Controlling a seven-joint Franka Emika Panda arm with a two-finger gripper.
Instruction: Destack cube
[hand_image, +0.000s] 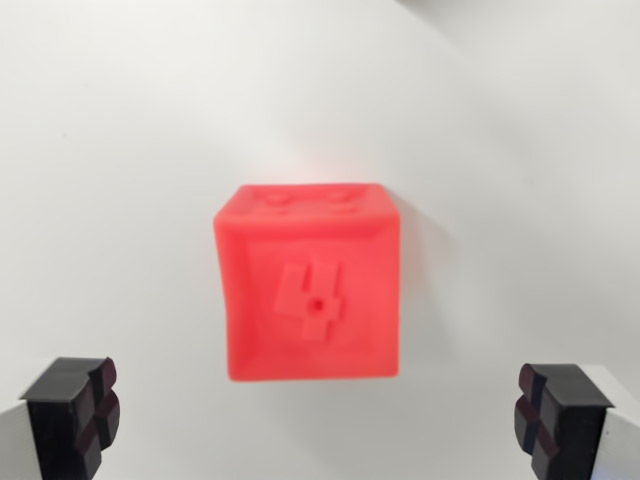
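Hovering mid-frame, the red cube (308, 283) shows a raised "4"; gripper (318, 420) fingers (72, 415) spread wide apart at the bottom corners.

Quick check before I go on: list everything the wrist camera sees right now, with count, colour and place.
cube: one seen, red, centre of the wrist view, a raised 4 on the face toward the camera; whether another cube sits under it cannot be told from this angle.
table: one, white, fills the background all around the cube.
pincer: one, open, nothing between its fingers; it is clear of the cube.
fingertips: two, black, at the bottom corners of the wrist view, one at its left and one at its right, both apart from the cube.
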